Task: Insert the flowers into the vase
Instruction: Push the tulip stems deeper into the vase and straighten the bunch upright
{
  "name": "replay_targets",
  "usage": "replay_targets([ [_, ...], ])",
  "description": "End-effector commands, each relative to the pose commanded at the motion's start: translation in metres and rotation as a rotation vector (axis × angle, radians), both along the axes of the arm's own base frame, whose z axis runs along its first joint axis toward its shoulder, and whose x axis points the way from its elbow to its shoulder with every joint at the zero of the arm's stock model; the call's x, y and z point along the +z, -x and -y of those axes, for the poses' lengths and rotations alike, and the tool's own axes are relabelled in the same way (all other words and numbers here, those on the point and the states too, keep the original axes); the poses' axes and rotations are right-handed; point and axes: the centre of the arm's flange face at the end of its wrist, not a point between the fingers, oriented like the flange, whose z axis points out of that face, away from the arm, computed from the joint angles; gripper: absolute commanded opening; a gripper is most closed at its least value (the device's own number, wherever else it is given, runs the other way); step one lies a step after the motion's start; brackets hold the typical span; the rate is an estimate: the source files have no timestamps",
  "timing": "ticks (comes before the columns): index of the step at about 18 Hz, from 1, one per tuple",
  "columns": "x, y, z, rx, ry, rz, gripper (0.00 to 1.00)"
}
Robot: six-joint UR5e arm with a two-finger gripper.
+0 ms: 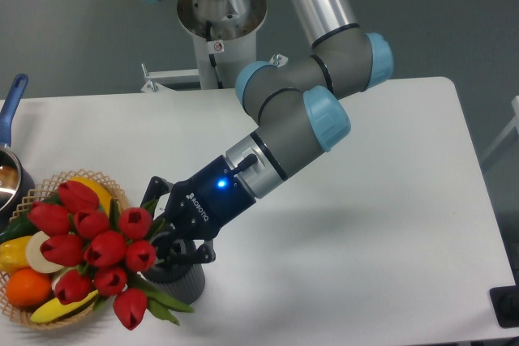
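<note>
Surface [389, 224] first: it is big and white, and our arm [296, 111] reaches down across it from twelve o'clock toward seven o'clock. At nine o'clock sits a wicker basket [49, 313] full of fruit and vegetables, with a metal pot [10, 176] and its blue handle just above it at ten o'clock.

Next come the flowers [97, 253], a bunch of red tulips with green leaves. They lean out to the nine o'clock side and hang over the basket. Our tool [174, 241] holds them low on the stems, its fingers closed around the green part, right over the vase [180, 281]. The vase is a short dark grey cup at about seven o'clock, touching the basket's edge or just beside it; we cannot tell which.

We think we are at the step of pushing the stems down into the vase. The stem ends look to be at the rim or just inside, but the tool hides them. Next we would need to lower the bunch straight down, tip it more upright, and then let go gently so the small vase does not fall over.
</note>
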Motion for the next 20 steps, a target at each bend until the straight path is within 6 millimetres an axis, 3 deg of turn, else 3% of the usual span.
replay_targets([
  [7, -0.035, -0.007, 0.009, -0.038, -0.025, -0.054, 0.15],
  [12, -0.044, -0.005, 0.016, -0.032, -0.019, -0.054, 0.16],
  [16, -0.077, -0.006, 0.035, -0.044, -0.025, -0.081, 0.18],
  [20, -0.086, -0.005, 0.044, -0.041, -0.025, -0.088, 0.19],
])
